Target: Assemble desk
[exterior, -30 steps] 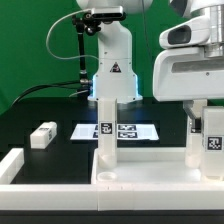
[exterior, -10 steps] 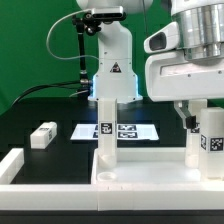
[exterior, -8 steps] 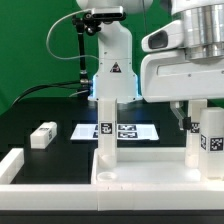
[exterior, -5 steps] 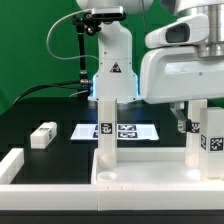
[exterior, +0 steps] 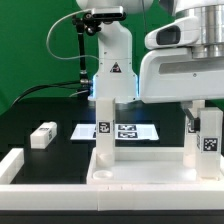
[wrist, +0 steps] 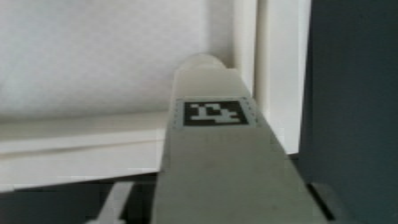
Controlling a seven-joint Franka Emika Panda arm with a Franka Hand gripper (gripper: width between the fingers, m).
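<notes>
The white desk tabletop (exterior: 150,172) lies flat at the front, rim up. One white leg (exterior: 105,130) stands upright in its left corner. A second tagged leg (exterior: 208,145) stands upright near its right corner. My gripper (exterior: 203,122) comes down over the top of this leg, a dark finger (exterior: 190,119) against its side, and looks shut on it. In the wrist view the leg (wrist: 214,150) fills the space between the jaws, with the tabletop (wrist: 89,70) behind it. A third leg (exterior: 42,135) lies loose on the black table at the exterior view's left.
The marker board (exterior: 125,130) lies flat behind the tabletop. A long white border bar (exterior: 12,165) runs along the front left. The arm's base (exterior: 110,60) stands at the back on the black table, with cables to its left.
My gripper and wrist have turned over the right leg. The leg shifted slightly left, staying upright on the tabletop. The tabletop and its left leg have also shifted slightly left.
</notes>
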